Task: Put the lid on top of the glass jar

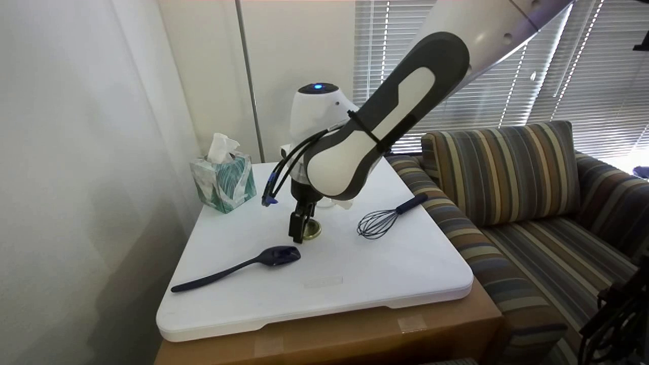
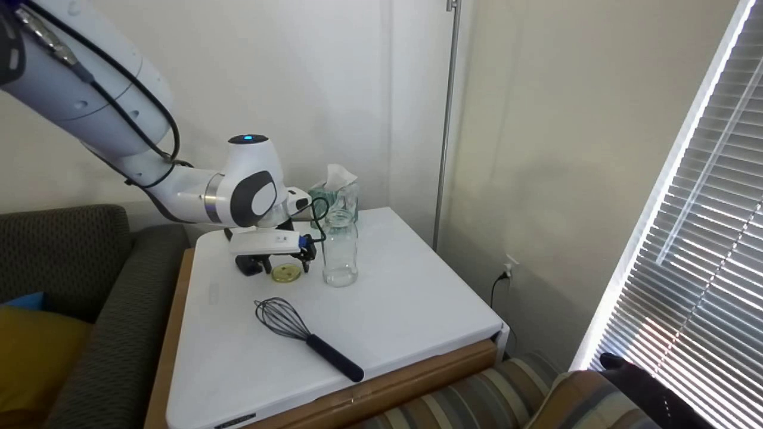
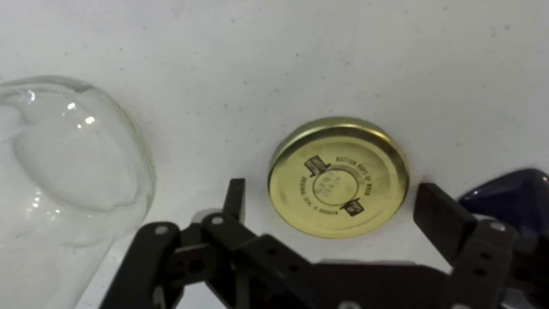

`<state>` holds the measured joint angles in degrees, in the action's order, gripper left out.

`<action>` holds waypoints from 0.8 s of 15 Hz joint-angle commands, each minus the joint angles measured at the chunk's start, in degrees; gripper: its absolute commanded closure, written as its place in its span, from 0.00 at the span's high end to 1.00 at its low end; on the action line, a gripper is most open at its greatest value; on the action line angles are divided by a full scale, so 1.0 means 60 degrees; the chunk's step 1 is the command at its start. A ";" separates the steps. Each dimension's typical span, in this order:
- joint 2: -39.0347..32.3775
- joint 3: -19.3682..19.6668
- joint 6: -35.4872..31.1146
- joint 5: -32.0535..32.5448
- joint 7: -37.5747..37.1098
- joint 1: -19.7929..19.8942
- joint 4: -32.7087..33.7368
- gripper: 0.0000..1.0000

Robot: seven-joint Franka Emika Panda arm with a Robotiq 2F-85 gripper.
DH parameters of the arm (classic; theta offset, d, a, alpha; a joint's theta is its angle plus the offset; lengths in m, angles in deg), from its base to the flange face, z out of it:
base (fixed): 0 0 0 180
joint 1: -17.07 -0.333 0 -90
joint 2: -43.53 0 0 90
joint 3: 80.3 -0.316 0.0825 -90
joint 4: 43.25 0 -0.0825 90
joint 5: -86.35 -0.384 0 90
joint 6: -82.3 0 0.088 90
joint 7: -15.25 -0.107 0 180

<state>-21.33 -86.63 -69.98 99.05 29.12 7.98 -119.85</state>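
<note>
The lid (image 3: pixel 339 189), a flat round gold disc with dark print on its upper face, lies flat on the white table. It shows in both exterior views (image 1: pixel 312 229) (image 2: pixel 286 273), partly hidden behind a finger in one of them. My gripper (image 3: pixel 332 191) is open and low over the table, with one finger on each side of the lid and a gap at each side. The glass jar (image 2: pixel 340 253) is clear and stands upright beside the gripper. In the wrist view the jar (image 3: pixel 81 154) is at the left, cut off by the frame. The arm mostly hides the jar (image 1: pixel 326 203) in an exterior view.
A dark blue spoon (image 1: pixel 279 255) lies close by; its bowl (image 3: pixel 514 197) is beside one finger in the wrist view. A black whisk (image 2: pixel 283 319) lies on the table (image 2: pixel 393 310). A teal tissue box (image 1: pixel 226 183) stands at the table's edge by the wall.
</note>
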 commanded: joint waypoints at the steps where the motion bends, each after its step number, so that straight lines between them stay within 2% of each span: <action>1: -0.0211 -0.0153 0.0215 -0.0308 0.0106 0.0107 0.0232 1.00; 2: -0.0206 -0.0178 0.0261 -0.0362 0.0147 0.0126 0.0228 0.75; 4: -0.0174 -0.0245 0.0369 -0.0472 0.0174 0.0148 0.0228 0.67; 7: -0.0064 -0.0248 0.0570 -0.0578 0.0107 0.0108 0.0245 0.46; 12: 0.0121 -0.0117 0.0512 -0.0511 0.0012 0.0027 0.0103 0.46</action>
<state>-21.19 -87.61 -67.86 96.34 29.13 8.11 -118.89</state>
